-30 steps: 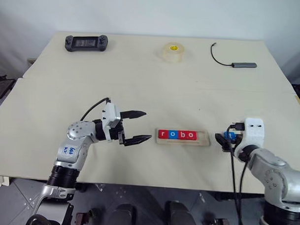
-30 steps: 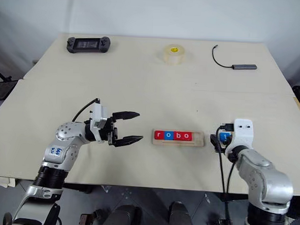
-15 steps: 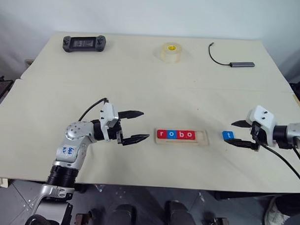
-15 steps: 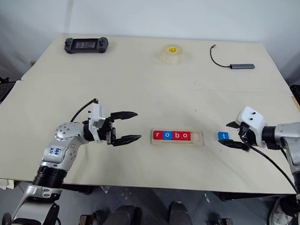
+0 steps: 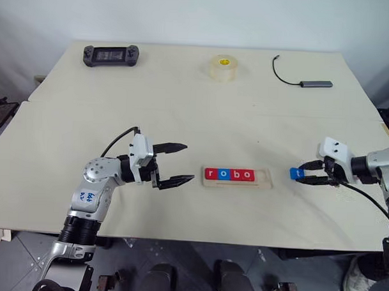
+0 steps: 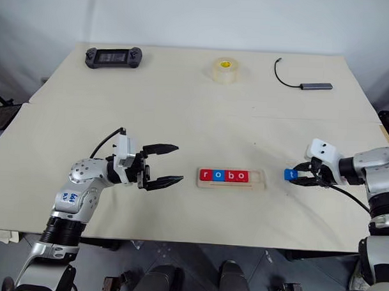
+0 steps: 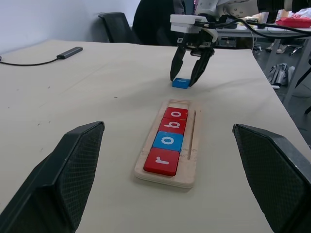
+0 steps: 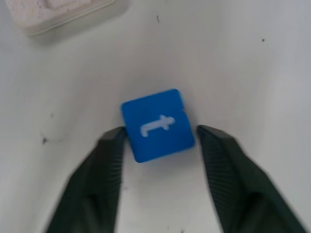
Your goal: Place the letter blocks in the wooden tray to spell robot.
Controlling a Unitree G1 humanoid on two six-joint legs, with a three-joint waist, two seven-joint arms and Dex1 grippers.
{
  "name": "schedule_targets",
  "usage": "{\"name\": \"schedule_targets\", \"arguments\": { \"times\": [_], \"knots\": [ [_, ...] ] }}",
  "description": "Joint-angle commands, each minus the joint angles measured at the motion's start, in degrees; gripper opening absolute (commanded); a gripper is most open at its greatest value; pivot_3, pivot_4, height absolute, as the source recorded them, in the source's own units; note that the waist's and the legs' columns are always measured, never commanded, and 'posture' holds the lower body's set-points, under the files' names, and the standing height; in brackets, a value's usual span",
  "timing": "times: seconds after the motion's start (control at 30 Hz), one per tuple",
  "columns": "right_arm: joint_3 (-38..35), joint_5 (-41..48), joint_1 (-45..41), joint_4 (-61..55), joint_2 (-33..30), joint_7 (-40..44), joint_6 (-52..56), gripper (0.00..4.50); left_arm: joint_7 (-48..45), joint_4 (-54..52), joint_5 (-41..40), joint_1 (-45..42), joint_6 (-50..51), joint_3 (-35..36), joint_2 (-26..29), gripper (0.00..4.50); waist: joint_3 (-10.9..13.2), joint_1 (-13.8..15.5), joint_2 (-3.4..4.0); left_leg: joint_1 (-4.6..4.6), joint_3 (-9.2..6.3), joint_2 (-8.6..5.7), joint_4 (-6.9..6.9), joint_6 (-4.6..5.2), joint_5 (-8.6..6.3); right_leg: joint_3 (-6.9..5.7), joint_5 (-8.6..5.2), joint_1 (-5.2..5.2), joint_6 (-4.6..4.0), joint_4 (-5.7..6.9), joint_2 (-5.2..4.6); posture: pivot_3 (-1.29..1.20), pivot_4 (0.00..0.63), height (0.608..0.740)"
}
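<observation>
Right gripper (image 8: pixel 158 141) has swung out and narrowed around the blue t block (image 8: pixel 157 124), fingers touching its sides, not clearly clamped yet. Wooden tray (image 5: pixel 265 180) already reads r-o-b-o, so only t's left. Left gripper (image 5: pixel 178 163) hangs wide open, empty.

A lab or office workroom: a wide beige tabletop (image 5: pixel 183 107) against a plain white wall carries a black handheld controller (image 5: pixel 111 54), while black office chairs (image 7: pixel 116 26) stand behind it.

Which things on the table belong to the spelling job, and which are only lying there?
For the job:
wooden tray
four letter blocks r, o, b, o
blue t block

Only lying there:
game controller
tape roll
cable with adapter
</observation>
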Motion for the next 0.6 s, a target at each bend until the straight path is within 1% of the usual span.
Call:
{"name": "schedule_targets", "arguments": {
  "times": [0.03, 0.17, 0.3, 0.43, 0.6],
  "knots": [
    [-1.07, -0.55, -1.21, 0.09, 0.06, -0.01, -2.59, 1.46, 0.26, -2.64, -1.04, 0.29, -0.60, 0.85, 0.15, 4.50, 0.00, 0.00, 0.00, 0.00, 0.00, 0.00, 0.00, 0.00, 0.00, 0.00, 0.00, 0.00, 0.00, 0.00, 0.00, 0.00, 0.150, 0.740],
    [-1.13, 0.40, -2.34, -3.66, 0.33, 2.79, -0.80, 1.46, 0.29, -2.83, -1.14, 0.36, -0.56, 0.77, 0.10, 4.50, 0.00, -0.01, 0.00, 0.00, 0.00, 0.00, 0.01, 0.00, 0.00, 0.00, 0.00, -0.01, 0.00, 0.01, 0.00, 0.00, 0.150, 0.740],
    [0.52, 1.74, 0.00, -14.61, 0.43, 8.14, 2.49, 1.46, 0.21, -2.85, -1.18, 0.38, -0.54, 0.68, -0.03, 4.50, 0.00, -0.01, 0.01, 0.00, 0.00, 0.01, 0.01, -0.01, 0.00, 0.00, 0.00, -0.01, 0.00, 0.02, 0.00, 0.00, 0.150, 0.740],
    [0.76, 2.18, 1.53, -22.13, 2.18, 6.37, 7.27, 1.46, 0.44, -3.07, -1.14, 0.54, -0.48, 0.46, -0.38, 4.50, 0.00, 0.11, 0.01, -0.01, -0.04, 0.03, 0.05, -0.04, -0.02, -0.03, 0.00, 0.00, 0.00, 0.02, -0.03, 0.00, 0.150, 0.740],
    [1.45, 1.63, 1.92, -24.12, 3.27, 5.31, 8.04, 1.46, 0.71, -3.47, -1.13, 0.89, -0.34, 0.34, -0.66, 4.50, 0.00, 0.25, 0.01, -0.03, -0.07, -0.01, 0.05, -0.04, -0.02, -0.05, 0.00, -0.01, 0.00, 0.02, -0.04, 0.00, 0.150, 0.740]
  ]
}}
